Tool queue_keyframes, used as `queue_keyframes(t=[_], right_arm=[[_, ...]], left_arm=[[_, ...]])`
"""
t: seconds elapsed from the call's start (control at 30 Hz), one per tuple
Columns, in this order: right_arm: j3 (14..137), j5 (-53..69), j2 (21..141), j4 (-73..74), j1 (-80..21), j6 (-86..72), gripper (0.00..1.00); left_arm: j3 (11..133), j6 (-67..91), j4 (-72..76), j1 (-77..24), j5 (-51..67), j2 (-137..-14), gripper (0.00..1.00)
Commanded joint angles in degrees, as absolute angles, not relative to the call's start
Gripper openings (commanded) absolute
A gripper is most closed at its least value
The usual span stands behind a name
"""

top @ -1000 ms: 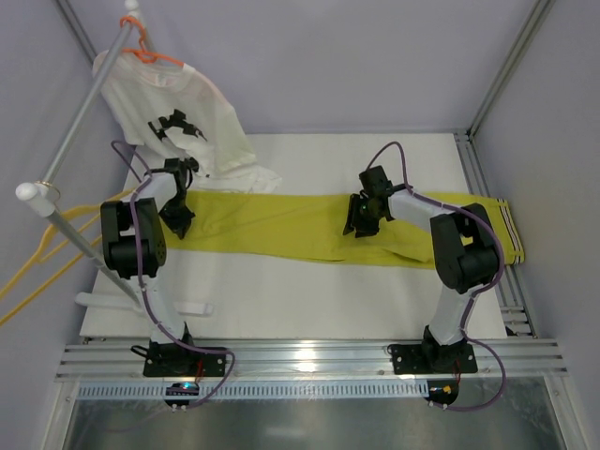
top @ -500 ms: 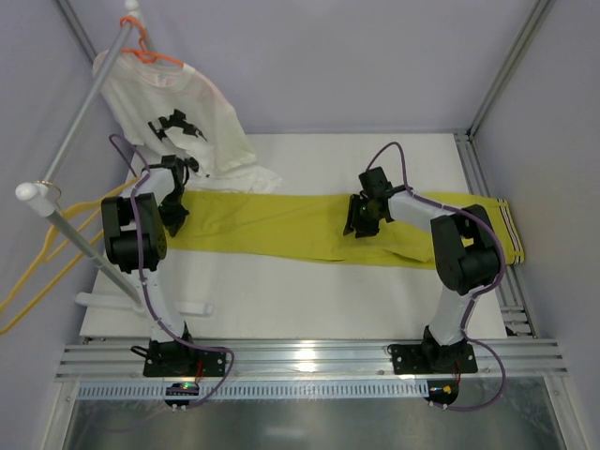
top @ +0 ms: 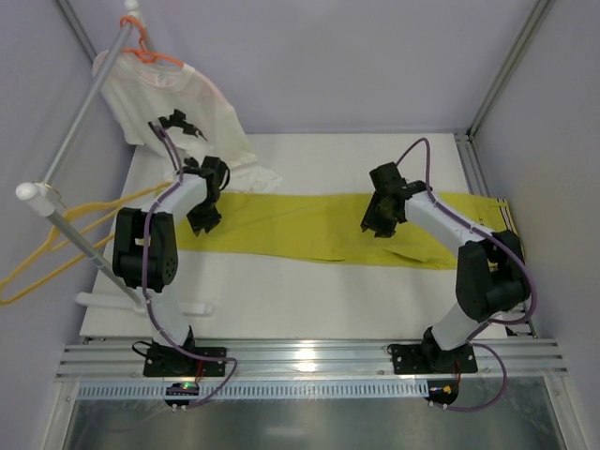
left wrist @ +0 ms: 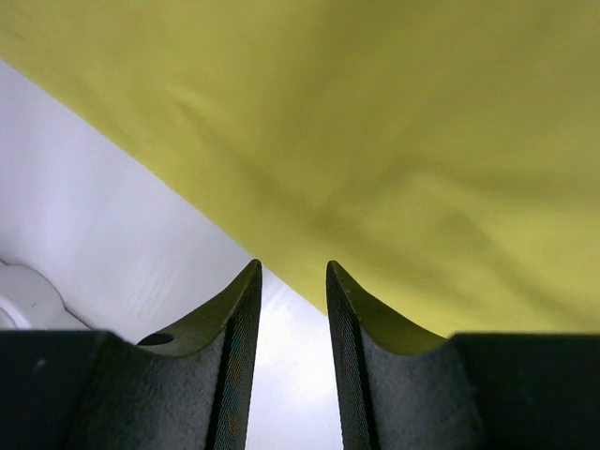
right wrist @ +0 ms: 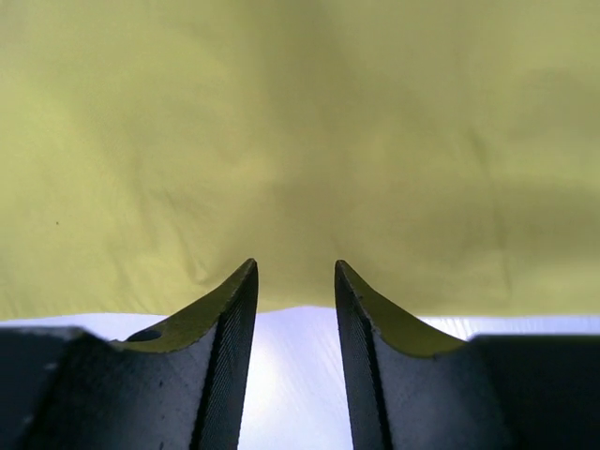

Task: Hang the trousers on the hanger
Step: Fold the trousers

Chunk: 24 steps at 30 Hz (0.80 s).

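Though spread flat along the white desk [top: 309, 291], nowhere near hung yet: long trousers [top: 300, 225] laid left to right, striped bands at the far right end, the left end close to the yellow hanger [top: 84, 223] reaching in over the desk's left side by the metal rail [top: 80, 131].

Judged an early step — lining up a hold on the cloth, with no lift begun.

Left gripper [left wrist: 292, 267] poised over an edge of the trousers near their left end, jaws parted a modest way, nothing between them. Right gripper [right wrist: 295, 264] over the near edge further right, parted about as much, empty too.

Next move, by the look of it: lower each gripper onto the edge, pinch through both layers, raise together to keep the cloth level, then carry it left toward the hanger's bar. Calls for a low, shallow approach — little to bite on with thin fabric flat against a hard top.

Cloth soft, matte, yellow-green, lightly creased; likely to sag and slip. Desk smooth and pale. Hanger thin, curved, probably easy to nudge. Finger pads [left wrist: 239, 375] dark, finely ribbed, tapering to curved tips.
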<state>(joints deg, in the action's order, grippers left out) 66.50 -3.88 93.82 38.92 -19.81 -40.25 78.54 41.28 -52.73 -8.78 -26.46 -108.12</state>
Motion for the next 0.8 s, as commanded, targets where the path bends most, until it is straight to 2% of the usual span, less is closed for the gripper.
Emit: queue_keyframes(t=[0.0,0.23,0.53,0.67,0.77], right_arm=[[63.3,-11.77,86.58,46.75,-19.52,-49.91,0.4],[54.68,-16.96,76.47,51.15,-15.57,-54.76,0.29],[41.32,-17.32,63.13,48.96,-12.13,-55.28,0.13],[35.43,-15.56,59.78,39.76,-11.87,-55.29,0.14],[31.74,-16.96,58.02,32.82,-11.87,-54.41,0.25]], left_arm=[[78.48,40.61,-51.77,-13.08,-25.23,-102.75,0.35],[79.1,37.53,-43.43,-22.58,-11.79,-99.58,0.4],[87.18,36.03,-45.61,-23.73,-5.37,-110.82,0.4],[88.06,36.56,-46.32,-23.38,-5.27,-114.68,0.4],[87.63,37.26,-46.23,-22.76,-5.01,-117.06,0.39]])
